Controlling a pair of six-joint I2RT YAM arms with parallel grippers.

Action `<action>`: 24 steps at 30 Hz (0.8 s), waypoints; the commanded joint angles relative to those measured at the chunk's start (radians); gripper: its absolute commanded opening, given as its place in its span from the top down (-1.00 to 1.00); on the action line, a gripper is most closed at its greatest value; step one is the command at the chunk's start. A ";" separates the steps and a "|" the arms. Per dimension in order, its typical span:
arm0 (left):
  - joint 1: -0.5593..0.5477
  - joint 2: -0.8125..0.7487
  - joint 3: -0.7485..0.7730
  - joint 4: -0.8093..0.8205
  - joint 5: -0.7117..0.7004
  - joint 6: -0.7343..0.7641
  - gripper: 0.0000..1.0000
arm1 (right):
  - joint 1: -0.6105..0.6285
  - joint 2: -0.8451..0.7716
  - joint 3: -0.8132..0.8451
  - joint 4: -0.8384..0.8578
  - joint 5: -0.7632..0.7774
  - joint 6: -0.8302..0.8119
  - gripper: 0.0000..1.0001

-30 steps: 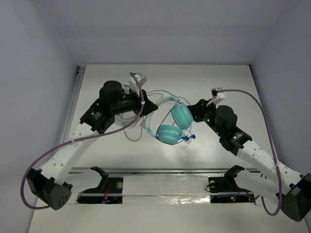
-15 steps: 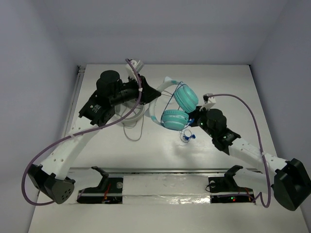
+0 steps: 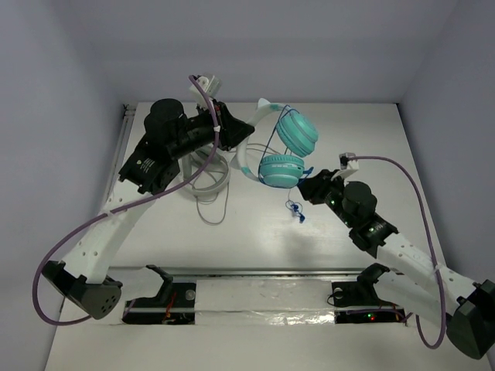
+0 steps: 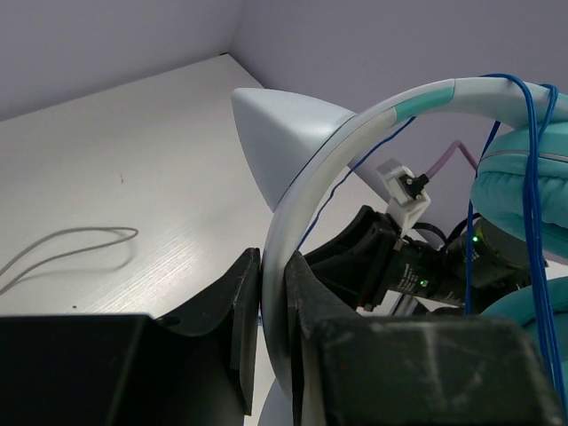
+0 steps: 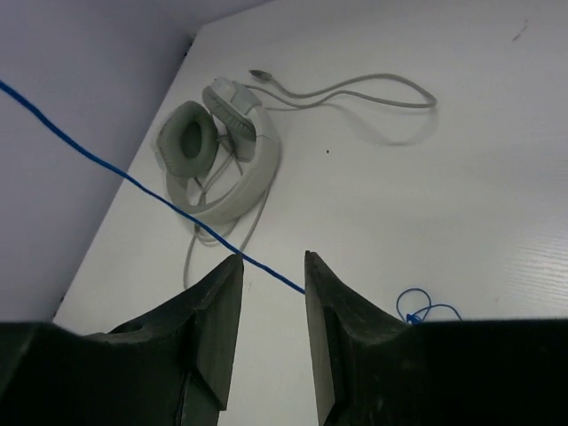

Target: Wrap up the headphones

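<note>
Headphones [image 3: 282,154] hung in the air above the surface [image 3: 371,139], well past the arm bases. Nearest, the right claw [image 5: 271,259] stood released, its fingers apart, with the thin blue cord [image 5: 177,209] running through the gap ungripped. That cord looked limp and slippery, likely to slide unless pinched firmly. Farther on, the teal ear cups [image 3: 280,170] dangled, probably light but free to swing. Beyond them the left claw [image 4: 273,266] was clenched on the white headband [image 4: 355,133], seemingly the stiffest part and the soundest place to hold. A second, pale headset [image 5: 222,151] lay on the surface. No container showed.
</note>
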State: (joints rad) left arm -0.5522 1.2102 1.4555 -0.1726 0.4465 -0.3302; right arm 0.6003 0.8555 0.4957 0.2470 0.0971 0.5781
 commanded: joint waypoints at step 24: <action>0.044 0.003 0.111 0.064 -0.005 -0.075 1.00 | -0.008 0.336 0.032 0.095 -0.071 0.029 -0.38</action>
State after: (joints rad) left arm -0.5098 1.2377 1.4998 -0.2127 0.4084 -0.3580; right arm 0.5964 1.1366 0.4587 0.2642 -0.0040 0.6086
